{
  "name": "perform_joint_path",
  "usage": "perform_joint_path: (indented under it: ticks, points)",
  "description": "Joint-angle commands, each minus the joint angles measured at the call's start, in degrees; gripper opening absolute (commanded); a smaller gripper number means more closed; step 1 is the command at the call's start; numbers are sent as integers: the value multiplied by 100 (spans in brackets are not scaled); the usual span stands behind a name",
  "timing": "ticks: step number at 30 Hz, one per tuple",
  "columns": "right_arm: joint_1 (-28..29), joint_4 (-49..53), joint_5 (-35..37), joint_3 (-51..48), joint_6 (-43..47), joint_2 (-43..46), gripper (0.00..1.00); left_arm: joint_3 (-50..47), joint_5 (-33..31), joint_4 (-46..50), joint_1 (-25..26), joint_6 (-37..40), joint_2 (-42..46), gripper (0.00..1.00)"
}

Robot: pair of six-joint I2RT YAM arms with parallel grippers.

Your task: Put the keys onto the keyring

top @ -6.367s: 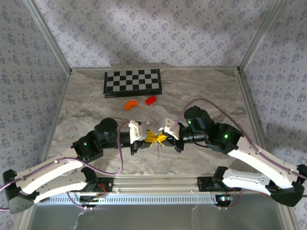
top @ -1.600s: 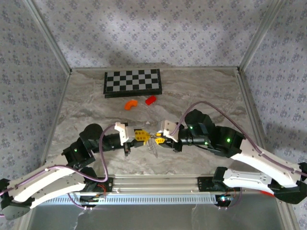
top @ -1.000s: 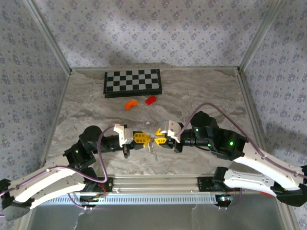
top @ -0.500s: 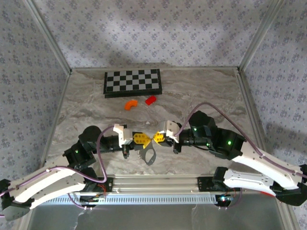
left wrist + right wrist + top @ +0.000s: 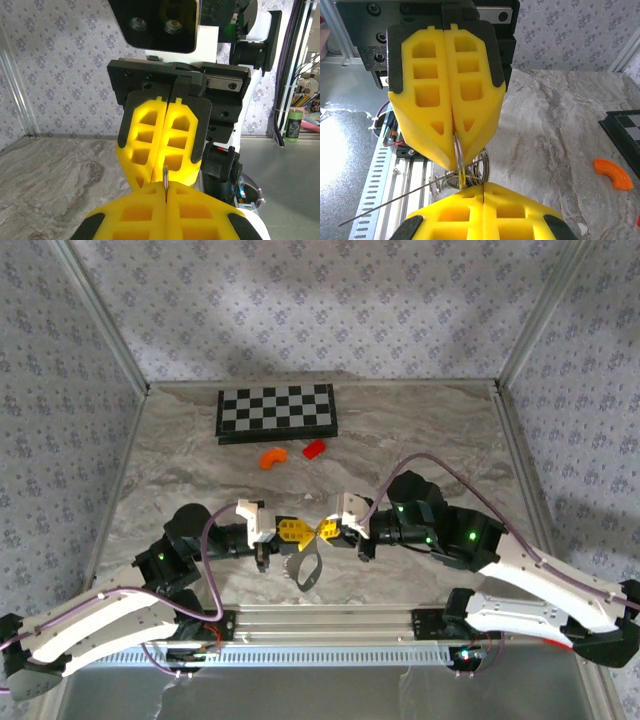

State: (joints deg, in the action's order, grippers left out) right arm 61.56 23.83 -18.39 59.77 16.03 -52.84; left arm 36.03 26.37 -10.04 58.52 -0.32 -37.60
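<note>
The left end effector (image 5: 300, 531) is clamped on the keyring (image 5: 458, 150), pinching one coil at its tip. The rest of the loop hangs between both tips over the counter. The right end effector (image 5: 323, 529) meets it tip to tip, fingers together; no key can be made out. Threading likely needs a steady ring and a feed along the coil's gap. The checkerboard (image 5: 277, 411), orange piece (image 5: 272, 457) and red block (image 5: 314, 448) lie far off, but the flat grey plate could snag.
</note>
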Motion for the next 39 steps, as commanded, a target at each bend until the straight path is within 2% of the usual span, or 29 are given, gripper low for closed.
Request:
perform_joint_path:
  ticks: [1, 4, 19, 24, 27, 39]
  points:
    - [37, 21, 84, -73, 75, 306, 19, 44, 66, -538, 1, -78, 69, 0]
    - [23, -174, 52, -188, 38, 564, 30, 44, 61, -512, 1, -74, 69, 0]
    - [-65, -603, -138, -435, -213, 603, 28, 115, 62, -533, 1, -83, -1, 0]
    - [-69, -1595, -143, -1275, -757, 1060, 39, 104, -138, -628, 0, -65, -43, 0]
    - [-65, -1828, 22, -1493, -949, 1162, 46, 123, -83, -644, 1, -63, -96, 0]
    - [-78, -2571, -67, -1858, -1265, 914, 51, 150, -115, -657, 1, -109, -149, 0]
